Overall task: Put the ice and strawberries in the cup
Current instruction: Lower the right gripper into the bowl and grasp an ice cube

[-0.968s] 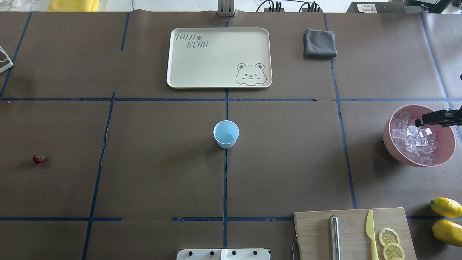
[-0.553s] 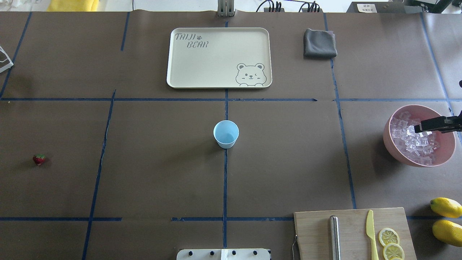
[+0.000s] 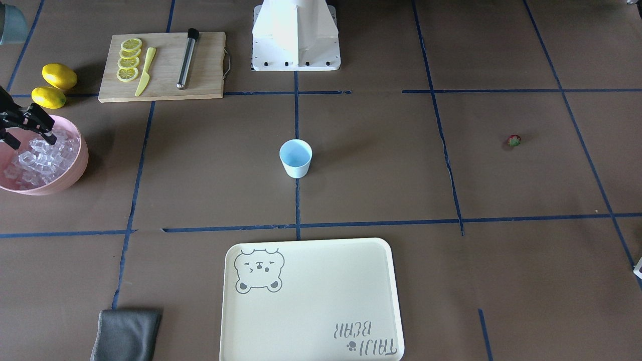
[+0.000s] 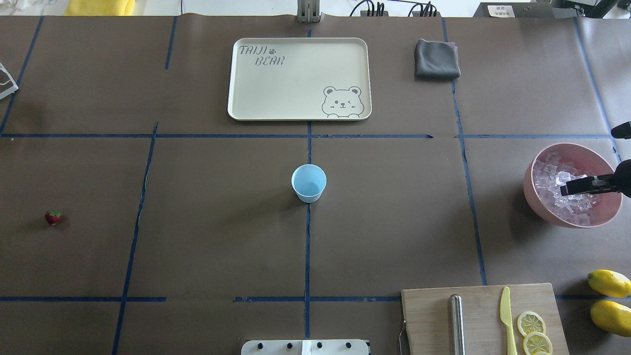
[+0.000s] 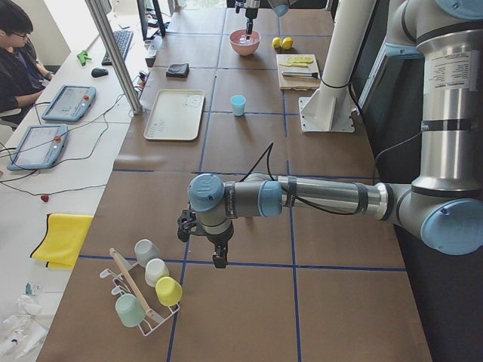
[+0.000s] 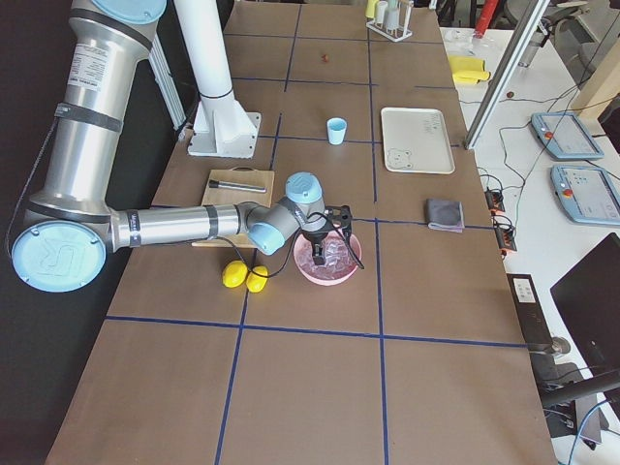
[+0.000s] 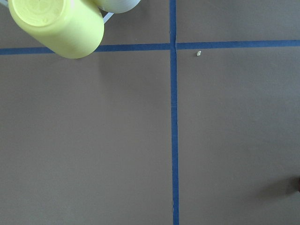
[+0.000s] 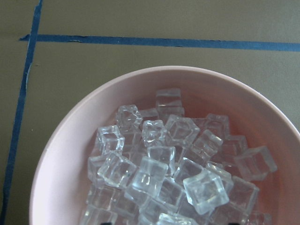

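The right gripper (image 3: 34, 144) is holding its fingers spread apart, one on each side of a patch of the ice (image 8: 154, 173), with the tips dipping down to the pile. No cube is showing between the fingers, so it seems to be carrying nothing. Its wrist view is looking straight down on the cubes, which are heaped in the pink bowl (image 4: 535, 204).

Taking the cup (image 4: 309, 183) as the middle of the dial in the overhead view, the bowl is sitting at about 3 o'clock, well apart from the cup. The cup is standing upright and its inside is looking bare: no ice, no berry.

The strawberry (image 4: 53, 217) is lying alone on the table at roughly 9 o'clock, a little toward 8, also well apart from the cup. The left gripper (image 5: 219, 259) is hanging over the table near a rack of cups (image 5: 147, 290), and whether its fingers are open or closed cannot be told.

By my judgement the task is only beginning. A first cube is about to be picked, and every transfer, ice and strawberry alike, is yet to come.
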{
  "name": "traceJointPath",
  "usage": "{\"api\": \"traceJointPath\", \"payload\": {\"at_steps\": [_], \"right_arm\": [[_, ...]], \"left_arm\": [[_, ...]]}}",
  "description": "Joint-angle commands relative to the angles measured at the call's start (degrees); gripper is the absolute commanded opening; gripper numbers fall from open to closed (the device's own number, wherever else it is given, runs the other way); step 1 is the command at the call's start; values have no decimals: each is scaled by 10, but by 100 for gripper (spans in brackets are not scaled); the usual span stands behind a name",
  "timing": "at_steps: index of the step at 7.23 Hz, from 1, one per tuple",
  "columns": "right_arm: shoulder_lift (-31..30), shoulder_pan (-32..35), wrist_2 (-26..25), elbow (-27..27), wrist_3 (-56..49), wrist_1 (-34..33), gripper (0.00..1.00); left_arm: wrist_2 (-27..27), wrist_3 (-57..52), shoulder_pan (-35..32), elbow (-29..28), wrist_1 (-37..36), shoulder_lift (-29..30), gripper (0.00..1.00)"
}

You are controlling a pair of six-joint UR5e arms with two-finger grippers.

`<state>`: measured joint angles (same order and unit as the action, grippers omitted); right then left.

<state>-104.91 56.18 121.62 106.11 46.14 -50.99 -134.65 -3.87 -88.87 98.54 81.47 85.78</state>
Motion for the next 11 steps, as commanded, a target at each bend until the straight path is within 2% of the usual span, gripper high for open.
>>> {"api": "traceJointPath", "payload": {"at_steps": [1,3,4,5,7,8,11], "right_arm": [[-3,-6,-2,1,0,0,85],[-3,-11,-2,1,0,0,78],[-3,-11,-2,1,-1,0,49],[-3,-12,-2,1,-4,0,25],[-4,-11,-2,1,-9,0,4],[-5,-9,-1,4,-10,0,3],[-18,25,7,80,-10,-1,2]], "left_arm": [[0,1,0,0,0,0,100],[0,1,0,0,0,0,100],[0,1,0,0,0,0,100],[0,1,0,-1,0,0,100],[-1,1,0,0,0,0,100],[-2,1,0,0,1,0,100],[-4,1,0,0,1,0,100]]}}
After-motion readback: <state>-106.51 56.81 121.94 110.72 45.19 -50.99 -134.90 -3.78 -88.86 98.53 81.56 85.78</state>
